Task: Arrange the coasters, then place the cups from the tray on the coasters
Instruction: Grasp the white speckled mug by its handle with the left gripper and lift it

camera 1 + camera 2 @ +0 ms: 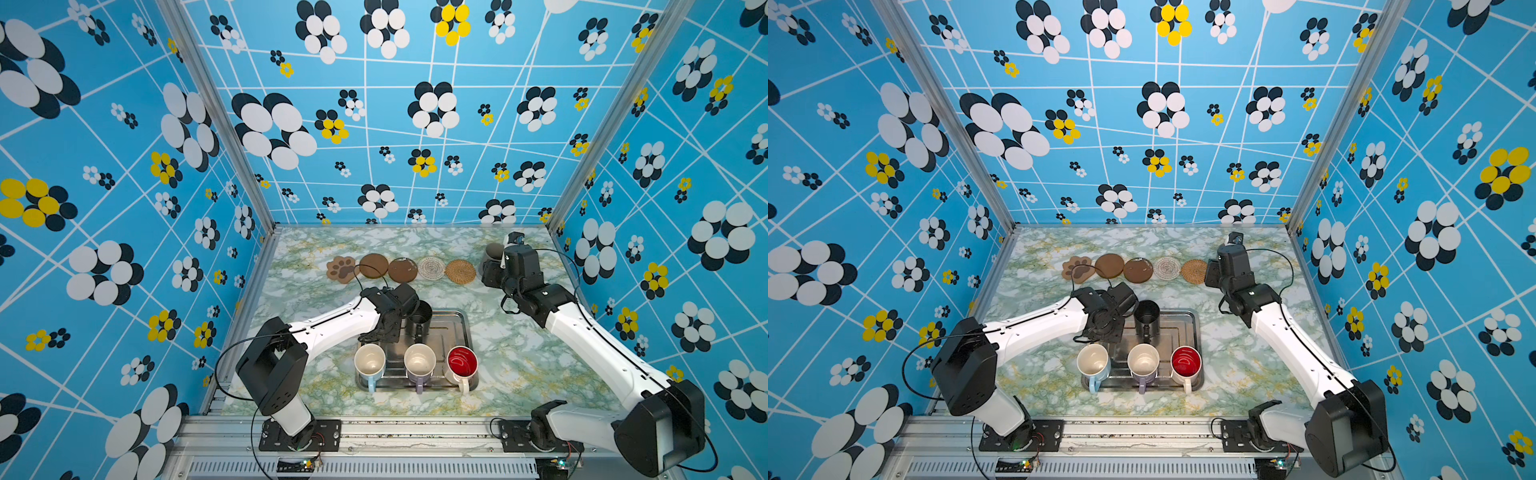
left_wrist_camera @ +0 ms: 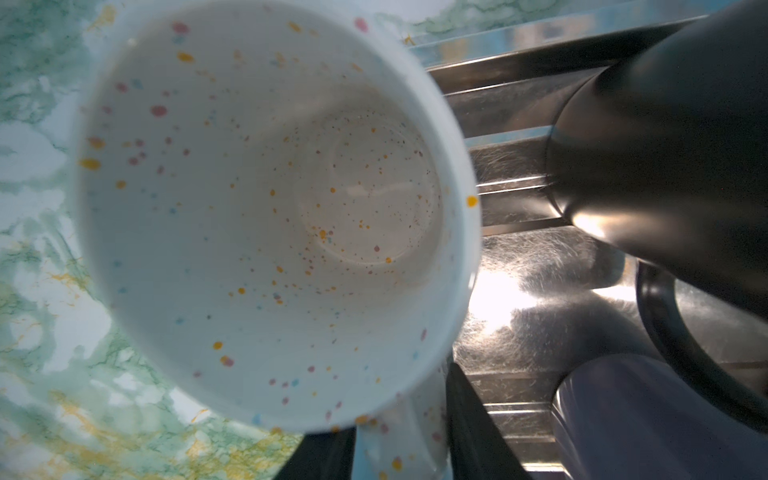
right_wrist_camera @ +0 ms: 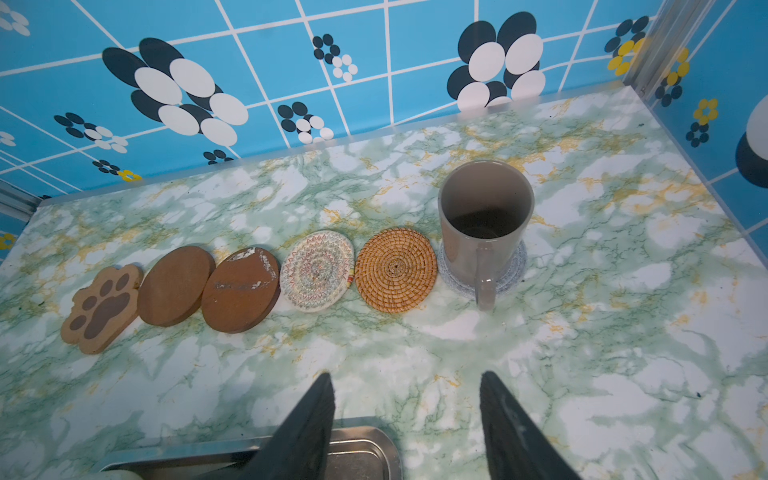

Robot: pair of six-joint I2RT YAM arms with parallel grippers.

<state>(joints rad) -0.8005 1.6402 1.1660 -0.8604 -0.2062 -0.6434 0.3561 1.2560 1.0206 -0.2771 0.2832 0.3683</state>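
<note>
The left gripper [image 2: 401, 419] sets its jaws either side of the handle of the white speckled mug [image 2: 266, 199], at the edge of the tray [image 2: 511, 199] beside the black mug [image 2: 665, 166]; whether they are clamped I cannot tell. The right gripper [image 3: 407, 376] holds its jaws apart and empty over bare counter [image 3: 623, 332] beyond the tray.

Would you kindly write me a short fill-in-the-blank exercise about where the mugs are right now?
1. The grey-beige mug stands on a pale grey ___.
2. The black mug stands on the metal ___.
3. The left gripper has its fingers either side of the speckled mug's ___.
Missing words: coaster; tray; handle.
</note>
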